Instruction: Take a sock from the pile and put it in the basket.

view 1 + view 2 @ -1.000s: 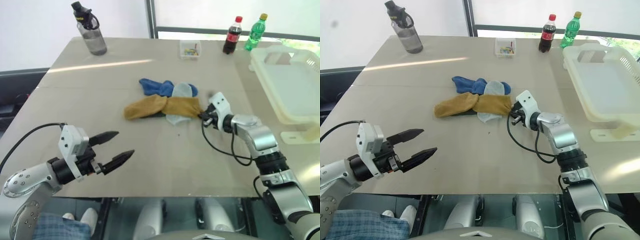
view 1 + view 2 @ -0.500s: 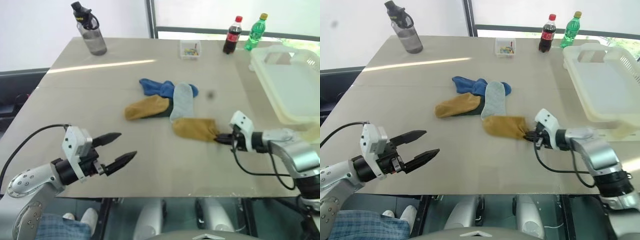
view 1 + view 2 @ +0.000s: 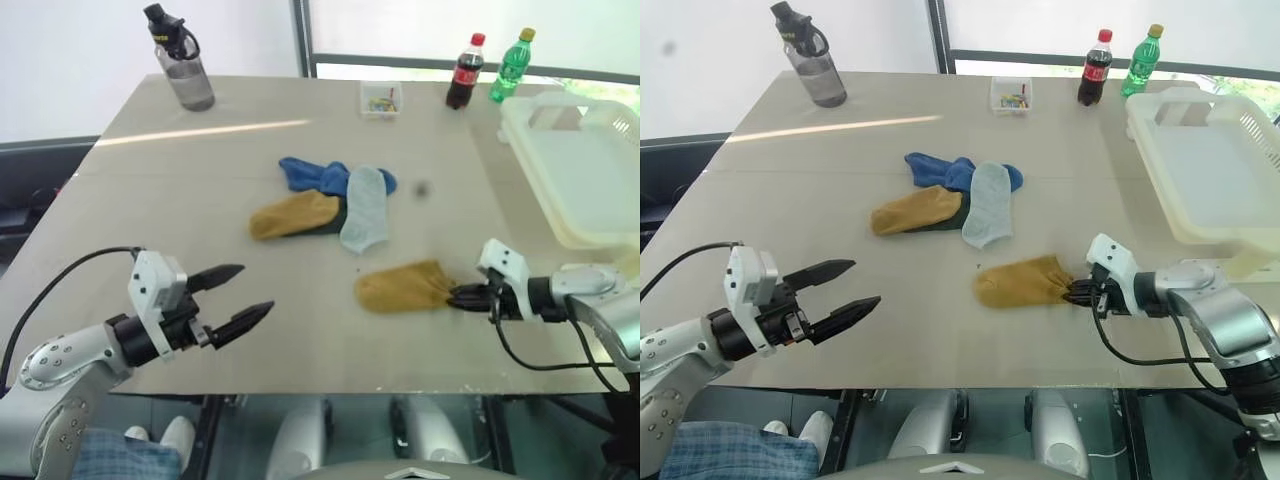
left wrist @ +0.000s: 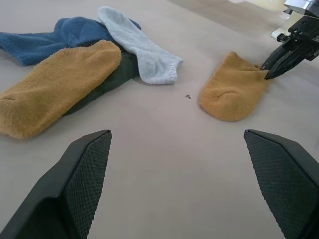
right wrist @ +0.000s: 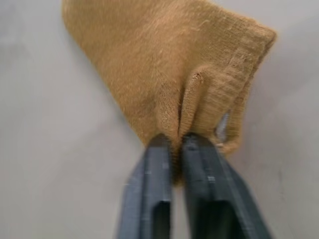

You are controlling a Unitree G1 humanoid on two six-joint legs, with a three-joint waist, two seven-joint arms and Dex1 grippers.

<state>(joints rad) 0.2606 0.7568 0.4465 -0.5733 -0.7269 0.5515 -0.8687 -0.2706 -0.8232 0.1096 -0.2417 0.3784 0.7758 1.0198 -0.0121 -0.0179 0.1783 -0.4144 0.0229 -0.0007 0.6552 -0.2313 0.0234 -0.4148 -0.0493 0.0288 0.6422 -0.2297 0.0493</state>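
Note:
The sock (image 3: pixel 405 287), mustard yellow, lies flat near the table's front right, apart from the pile (image 3: pixel 325 200). My right gripper (image 3: pixel 462 296) is low at the sock's cuff; in the right wrist view its fingers (image 5: pixel 154 164) are shut on a raised fold of the sock (image 5: pixel 169 64). The pile holds blue, light grey, dark green and another mustard piece (image 3: pixel 293 214). My left gripper (image 3: pixel 257 287) hovers open and empty at the front left, pointing toward the pile. The white basket (image 3: pixel 590 180) stands at the table's right edge, beyond the right gripper.
A grey water bottle (image 3: pixel 180 60) stands at the back left. A small clear box (image 3: pixel 381 98), a cola bottle (image 3: pixel 462 72) and a green bottle (image 3: pixel 509 66) line the back edge. The right gripper's cable loops near the table's front edge.
The right gripper has dragged the mustard sock out of the pile toward the front right. The light grey sock was left lying on the pile's right side. The left gripper stayed put.

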